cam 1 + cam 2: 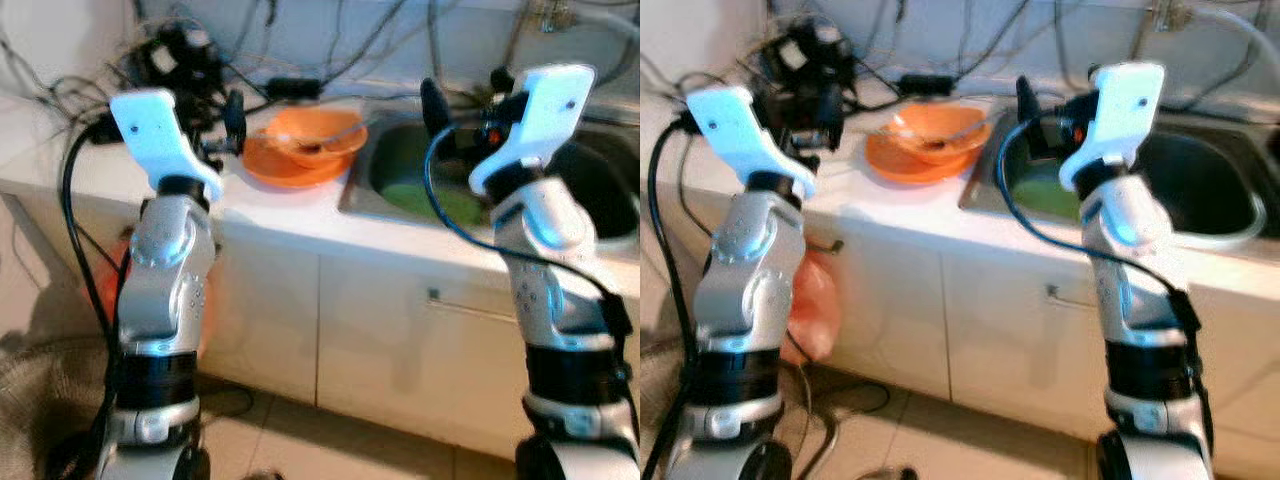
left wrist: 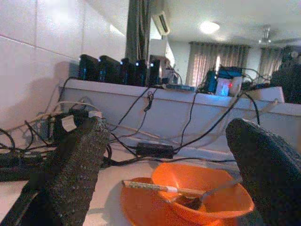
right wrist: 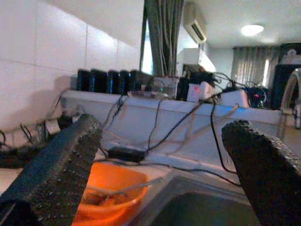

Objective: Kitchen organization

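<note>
Counter (image 1: 290, 215) with 2 raised arms. An orange bowl (image 1: 318, 132) sits on an orange plate (image 1: 285, 165) at the counter's back, just beside the sink's (image 1: 360, 185) left rim; a spoon (image 2: 207, 195) rests inside the bowl. The left gripper (image 2: 174, 169) hovers before the bowl, fingers spread and empty. The right gripper (image 3: 160, 160) hangs over the sink's near left corner, fingers likewise apart. Black cables (image 2: 155, 150) lie along the back edge.

Orange bowl (image 1: 318, 131) on orange plate (image 1: 285, 165), white counter (image 1: 250, 205), steel-grey sink (image 1: 400, 165) with green inside, black cables (image 1: 300, 85), silver arms, black stippled gripper fingers (image 2: 77, 165), cream cupboard doors (image 1: 400, 340)
</note>
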